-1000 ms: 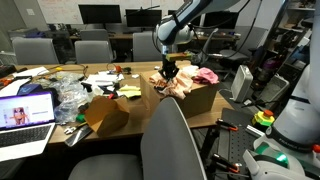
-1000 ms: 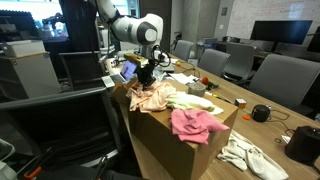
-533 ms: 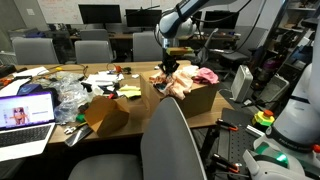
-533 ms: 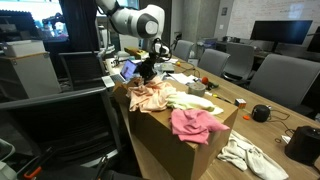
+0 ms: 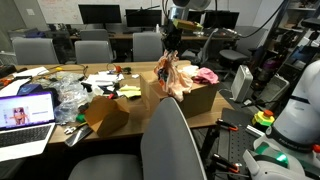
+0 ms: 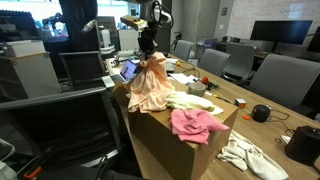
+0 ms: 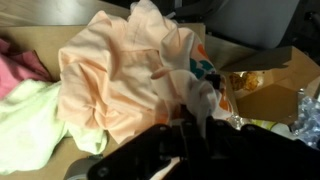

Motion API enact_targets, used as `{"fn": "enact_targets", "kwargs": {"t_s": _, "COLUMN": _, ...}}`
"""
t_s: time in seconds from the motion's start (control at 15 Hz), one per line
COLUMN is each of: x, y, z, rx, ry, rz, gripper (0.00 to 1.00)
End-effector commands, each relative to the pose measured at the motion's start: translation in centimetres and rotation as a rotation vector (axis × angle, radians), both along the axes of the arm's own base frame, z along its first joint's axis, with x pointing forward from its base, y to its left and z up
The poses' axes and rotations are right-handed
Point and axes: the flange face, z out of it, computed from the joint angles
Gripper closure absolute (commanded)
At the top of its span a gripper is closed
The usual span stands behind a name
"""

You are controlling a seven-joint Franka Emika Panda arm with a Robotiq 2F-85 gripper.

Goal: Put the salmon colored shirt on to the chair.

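The salmon shirt (image 5: 172, 78) hangs in a long bunch from my gripper (image 5: 172, 46), its lower part still on the cardboard box (image 5: 203, 98). In an exterior view it drapes below the gripper (image 6: 150, 47) as a peach cone (image 6: 152, 85). The wrist view shows the peach fabric (image 7: 110, 80) with orange-and-teal print (image 7: 200, 70) pinched between my fingers (image 7: 190, 140). The big grey chair (image 5: 170, 145) stands in front of the table, its backrest nearest the camera, apart from the shirt.
A pink cloth (image 5: 206, 76) and a pale green cloth (image 6: 190, 102) lie on the box. A laptop (image 5: 25, 112), a small open cardboard box (image 5: 106, 114) and clutter sit on the table. Smaller grey chairs (image 5: 93, 50) stand behind. White cloth (image 6: 245, 155) lies near the box.
My gripper has risen well above the box, pulling the salmon shirt up with it so it now hangs stretched out instead of lying bunched on the box.
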Motion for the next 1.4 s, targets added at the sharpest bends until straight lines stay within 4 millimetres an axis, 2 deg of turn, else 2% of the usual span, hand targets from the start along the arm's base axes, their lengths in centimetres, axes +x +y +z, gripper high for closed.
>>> {"fn": "enact_targets", "kwargs": {"t_s": 0.0, "x": -2.7, "y": 1.1, "z": 5.7, "rx": -0.015, "ry": -0.073, "rz": -0.006, "gripper": 0.98}}
{"fn": "enact_targets", "kwargs": {"t_s": 0.33, "x": -4.9, "y": 2.7, "z": 11.8, "rx": -0.048, "ry": -0.145, "rz": 0.038, "gripper": 0.98}}
{"fn": "enact_targets", "kwargs": {"t_s": 0.6, "x": -6.7, "y": 4.1, "z": 16.0, "rx": -0.057, "ry": -0.196, "rz": 0.069, "gripper": 0.98}}
{"fn": "enact_targets", "kwargs": {"t_s": 0.93, "x": -9.1, "y": 6.6, "z": 19.5, "rx": -0.068, "ry": -0.226, "rz": 0.144, "gripper": 0.98}}
{"fn": "enact_targets", "kwargs": {"t_s": 1.33, "x": -12.5, "y": 10.9, "z": 23.1, "rx": -0.104, "ry": -0.235, "rz": 0.291, "gripper": 0.98}}
